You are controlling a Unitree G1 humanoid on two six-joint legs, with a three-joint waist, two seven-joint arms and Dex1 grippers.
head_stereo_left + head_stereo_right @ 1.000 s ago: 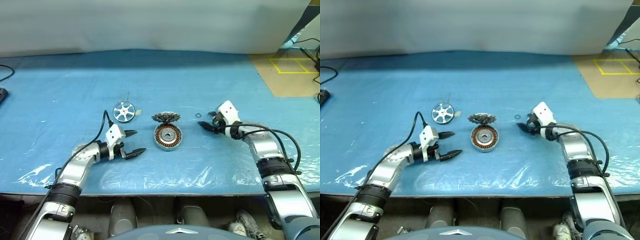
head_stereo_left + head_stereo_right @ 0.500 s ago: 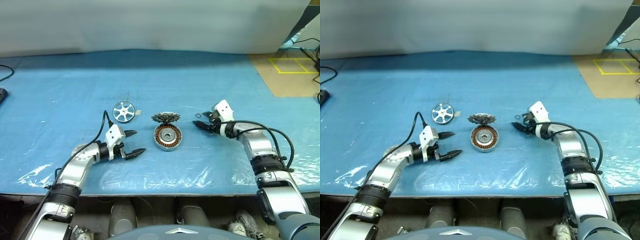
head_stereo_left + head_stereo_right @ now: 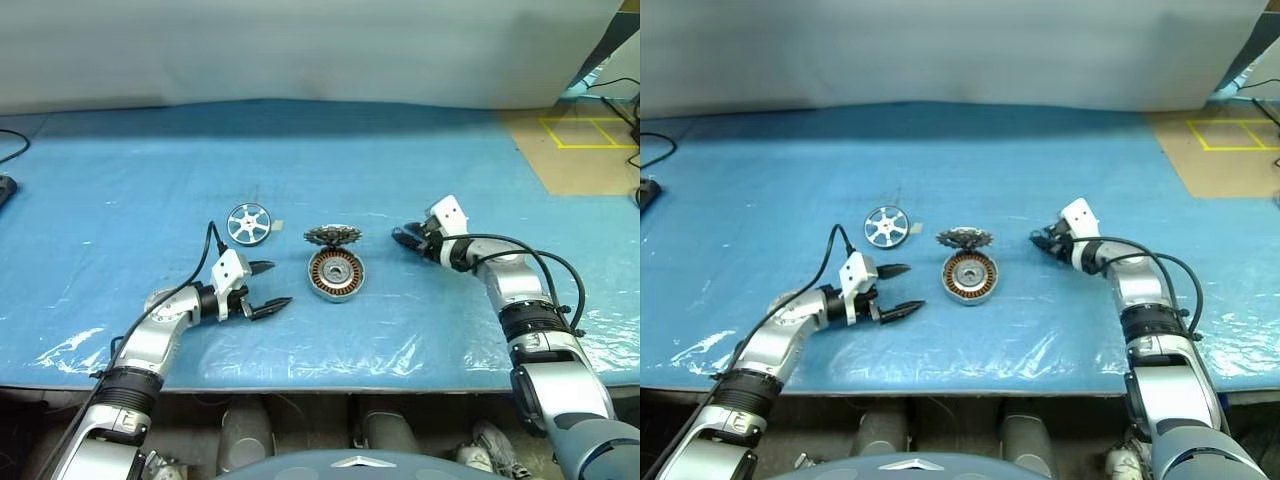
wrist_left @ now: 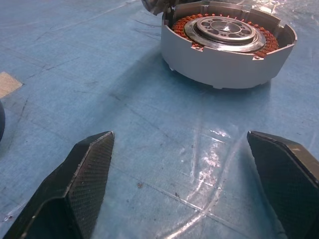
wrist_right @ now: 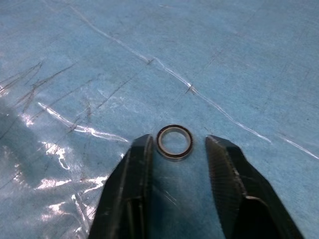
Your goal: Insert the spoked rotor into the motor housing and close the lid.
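I see the spoked rotor (image 3: 248,222) lying flat on the blue sheet (image 3: 120,180) near the table's middle: a pale silver wheel, six spokes round a small hub, open gaps between. Just to its right, apart from it, sits the motor housing (image 3: 335,272), a shallow silver can with a copper winding ring round a silver centre. A dark toothed disc (image 3: 332,236) lies against the housing's far rim.

My left gripper (image 3: 268,287) rests toward the near edge, left of the housing, fingers spread wide and holding nothing, unchanged from a second ago.

My right gripper (image 5: 175,164) has narrowed over the last second; its fingers now sit close either side of a small black ring (image 5: 175,142), a slight gap remaining on each side.
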